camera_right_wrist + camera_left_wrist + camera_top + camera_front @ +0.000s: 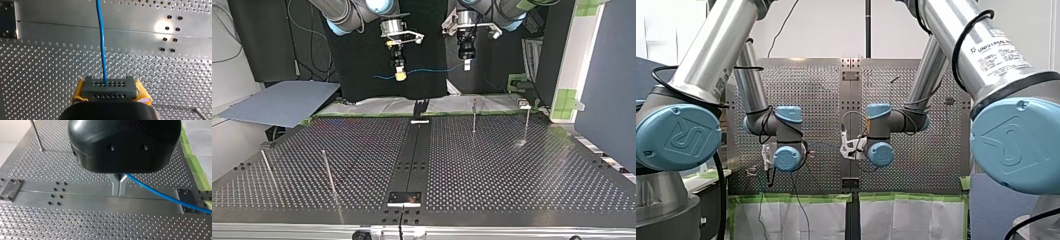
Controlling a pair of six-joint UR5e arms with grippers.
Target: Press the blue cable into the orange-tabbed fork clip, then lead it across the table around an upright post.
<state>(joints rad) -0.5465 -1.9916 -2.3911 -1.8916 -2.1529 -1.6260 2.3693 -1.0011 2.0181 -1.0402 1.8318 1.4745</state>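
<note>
Left claw: my left gripper (119, 192) had its metal fingers pressed together on the blue cable (162, 195), which left them well above the tips. I judged the firm pinch was there so the line could not slide.
Right claw: my right gripper (109, 90), with yellow pads (79, 93) either side of a grey block (110, 87), was pinching the same cable, which ran straight on ahead of it.
Cable's place: in the top view it hung in the air at twelve o'clock of the table (512, 170), well above it and touching nothing. My right claw sat at nine o'clock from my left, and a short tail trailed further toward nine.
Why held so: two pinches with a span between them gave me a fairly straight length, which I judged best for lowering into a fork's slot.
Clip: I could not find the orange-tabbed fork clip for certain in any view, so I took the pressing as not yet done.
Posts: two upright posts (473, 116) (527, 122) stood at about one o'clock of the centre strip (412, 160), and two more at about eight. None had cable near it.
Next call: both arms would need to come down together, keeping the span level.
</note>
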